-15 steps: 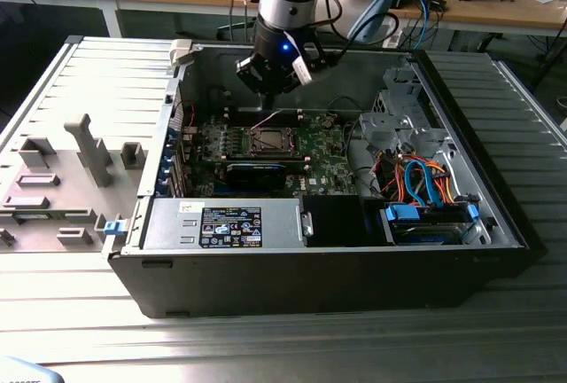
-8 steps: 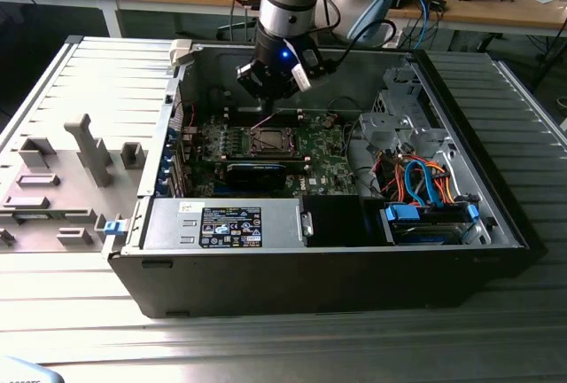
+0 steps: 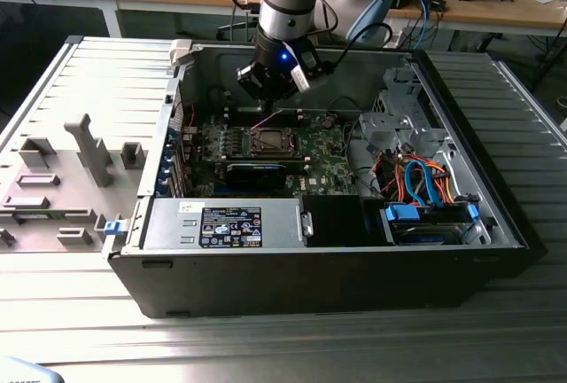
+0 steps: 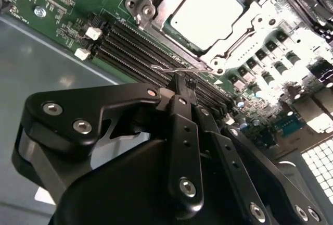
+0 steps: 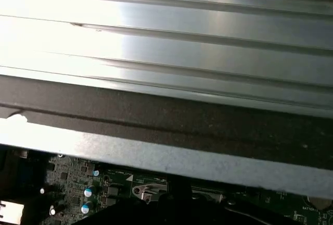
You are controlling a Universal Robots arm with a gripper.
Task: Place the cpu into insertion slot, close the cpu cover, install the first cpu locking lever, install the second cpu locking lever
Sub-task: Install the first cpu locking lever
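Note:
The cpu point(image 4: 208, 11) lies flat in the insertion slot point(image 3: 268, 141) on the green circuit board point(image 4: 62, 6). The silvery cpu cover point(image 4: 244, 35) is folded down around it. My gripper point(image 4: 182, 82) hangs just over the socket's edge inside the open computer case; in the exterior view the gripper point(image 3: 270, 90) is above and slightly behind the socket. Its black fingers point(image 4: 184, 131) meet at the tips on a thin wire cpu locking lever point(image 4: 164, 69), which stands raised off the board point(image 3: 266, 120).
Long black memory slots point(image 4: 135, 42) run beside the socket. In the case, a power supply point(image 3: 230, 223) sits at the front and a drive cage with orange and blue cables point(image 3: 425, 188) on the exterior view's right. A grey parts fixture point(image 3: 62, 179) lies left of the case.

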